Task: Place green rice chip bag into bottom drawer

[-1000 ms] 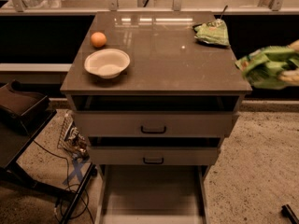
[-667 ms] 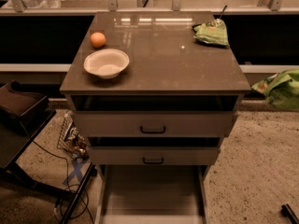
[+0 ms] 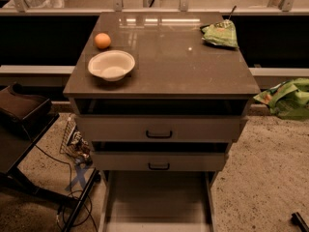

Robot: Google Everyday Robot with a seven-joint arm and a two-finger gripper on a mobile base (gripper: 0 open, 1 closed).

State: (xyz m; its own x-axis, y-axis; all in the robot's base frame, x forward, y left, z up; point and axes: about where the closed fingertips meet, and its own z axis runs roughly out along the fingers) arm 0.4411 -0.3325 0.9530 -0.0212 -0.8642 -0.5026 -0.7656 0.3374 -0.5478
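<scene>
Nearest the camera, the bottom drawer stands pulled open at the foot of the cabinet, its pale floor bare between thin side walls. Just behind and above it sit two drawer fronts with black handles, the lower one and the upper one, both slightly out. Off to the right, clear of the cabinet and about level with its top edge, is the green rice chip bag, crumpled and blurred. The gripper does not show; it may be behind the bag or past the right edge, but it is grasping the bag. On the far tabletop rest a white bowl, an orange and a paler green bag.

The step appears to be carrying the bag to the drawer. Done well, the bag would travel left and toward the camera, stay in front of the handled fronts, pass over the right side wall, and be let go low over the middle of the floor.
</scene>
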